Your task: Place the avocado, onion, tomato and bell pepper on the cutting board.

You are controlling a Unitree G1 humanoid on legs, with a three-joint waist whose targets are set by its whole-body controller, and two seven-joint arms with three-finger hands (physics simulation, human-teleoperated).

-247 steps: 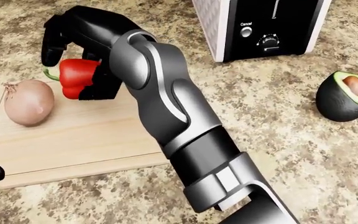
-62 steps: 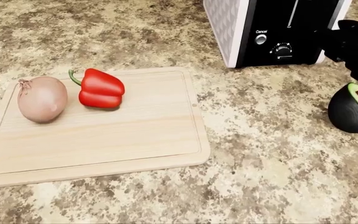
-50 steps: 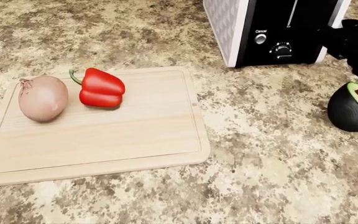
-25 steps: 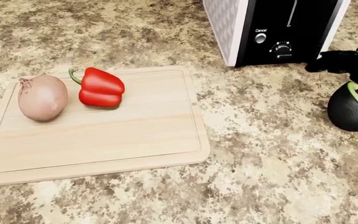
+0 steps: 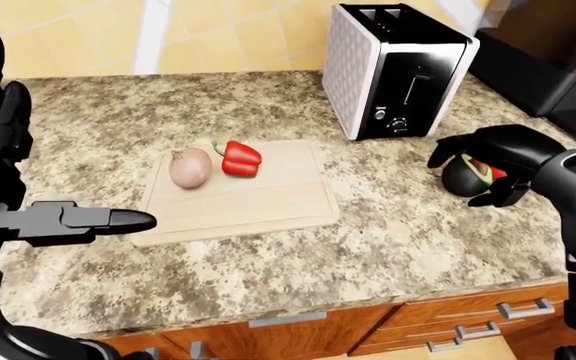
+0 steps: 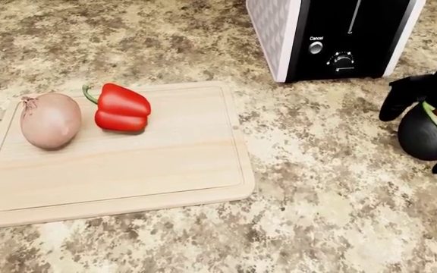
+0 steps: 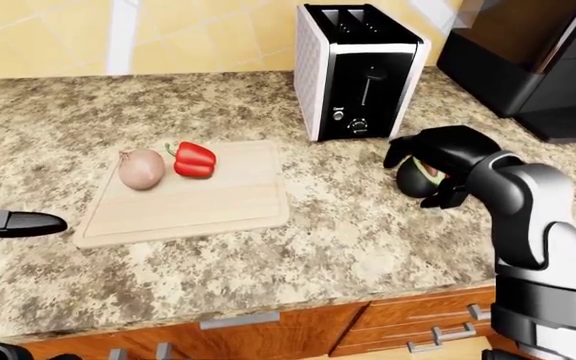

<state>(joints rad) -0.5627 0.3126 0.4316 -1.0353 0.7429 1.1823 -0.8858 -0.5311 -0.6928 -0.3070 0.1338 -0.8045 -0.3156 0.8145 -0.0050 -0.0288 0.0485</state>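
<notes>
A wooden cutting board (image 6: pixel 127 170) lies on the granite counter. On its upper left part rest a brown onion (image 6: pixel 50 120) and a red bell pepper (image 6: pixel 121 108), side by side. At the head view's right edge sits the halved avocado (image 6: pixel 425 139), cut face up and to the right. My right hand (image 6: pixel 416 140) arches over it, one finger on its upper left and the thumb at its lower right, still open about it. The tomato is partly hidden behind that hand. At the left, my left hand (image 5: pixel 108 220) hovers open beside the board.
A white and black toaster (image 6: pixel 332 34) stands just above and left of the avocado. A dark appliance (image 7: pixel 528 67) stands at the far right of the counter. The counter edge with wooden drawers (image 5: pixel 468 319) runs along the bottom of the eye views.
The bell pepper was set down on the board and the right arm swung away to the avocado. In the last half second its fingers have lowered and curled around the avocado.
</notes>
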